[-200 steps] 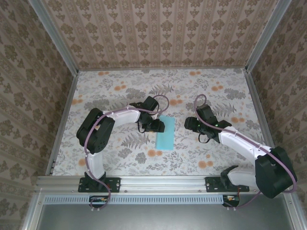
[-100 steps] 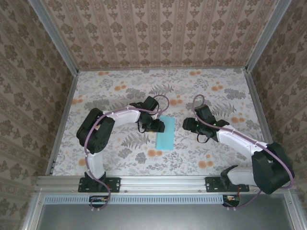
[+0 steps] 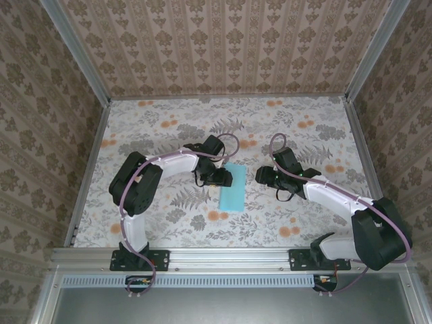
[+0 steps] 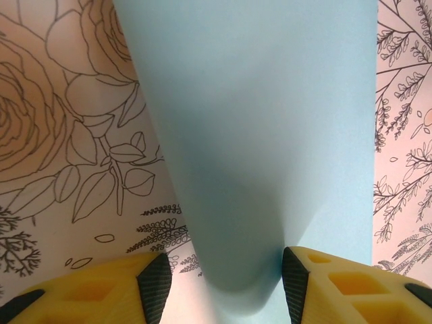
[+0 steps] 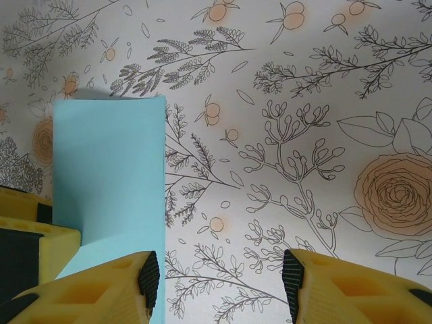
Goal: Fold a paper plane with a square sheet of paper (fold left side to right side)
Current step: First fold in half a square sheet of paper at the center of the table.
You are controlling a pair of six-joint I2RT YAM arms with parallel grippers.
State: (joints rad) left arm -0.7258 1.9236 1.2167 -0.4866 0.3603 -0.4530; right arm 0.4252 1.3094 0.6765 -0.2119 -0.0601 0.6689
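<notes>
The square sheet of paper [image 3: 233, 189], light cyan, lies doubled over as a narrow upright rectangle at the table's middle; it does not have a paper plane's pointed shape. My left gripper [image 3: 221, 177] sits low at its left edge. In the left wrist view the sheet [image 4: 270, 121] bulges up in a soft rounded fold between my left gripper's [image 4: 226, 290] parted jaws, with a gap on the left side. My right gripper [image 3: 262, 175] hovers open just right of the sheet. In the right wrist view the right gripper [image 5: 221, 283] stands over the bare tablecloth, its left finger over the paper's [image 5: 111, 169] right edge.
A floral tablecloth [image 3: 304, 135] covers the table, with patterned walls on three sides and a metal rail [image 3: 229, 256] along the near edge. The left gripper's yellow finger [image 5: 30, 233] shows at the left of the right wrist view.
My right gripper has crept a little to the left, toward the paper. The left gripper and the sheet have stayed where they were.
</notes>
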